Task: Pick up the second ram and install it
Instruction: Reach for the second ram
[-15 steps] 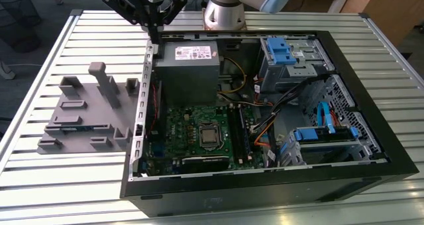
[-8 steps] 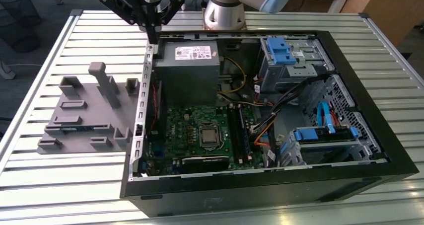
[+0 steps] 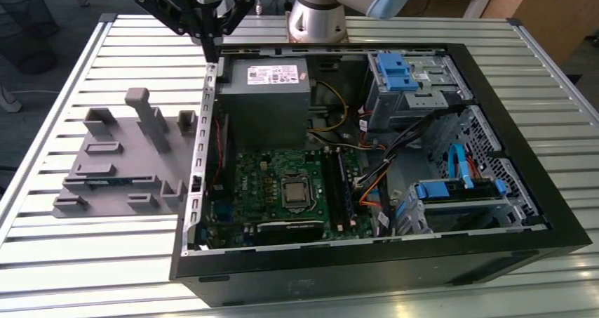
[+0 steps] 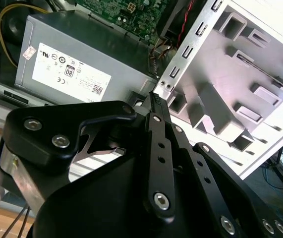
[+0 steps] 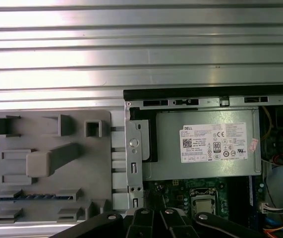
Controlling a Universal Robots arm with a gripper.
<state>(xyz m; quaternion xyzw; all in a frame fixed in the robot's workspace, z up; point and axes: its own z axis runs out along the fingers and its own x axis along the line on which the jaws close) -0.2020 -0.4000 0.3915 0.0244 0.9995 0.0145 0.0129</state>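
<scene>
The second ram (image 3: 105,181) is a dark strip lying on edge in a long slot of the grey holder tray (image 3: 122,132), near the tray's front edge; it is also in the first wrist view (image 5: 32,197). My gripper (image 3: 213,50) hangs above the table at the back corner of the open computer case (image 3: 374,262), beyond the tray and well apart from the ram. Its black fingers (image 4: 153,99) meet at the tips with nothing between them. The long black slots (image 3: 335,184) lie beside the processor socket on the green motherboard (image 3: 271,191).
A grey power supply (image 5: 200,144) fills the case's back corner just below my gripper. Blue drive cages (image 3: 402,72) and loose cables take up the exterior view's right side of the case. The holder tray (image 5: 47,163) has one tall upright post (image 3: 150,118). The table is ribbed metal.
</scene>
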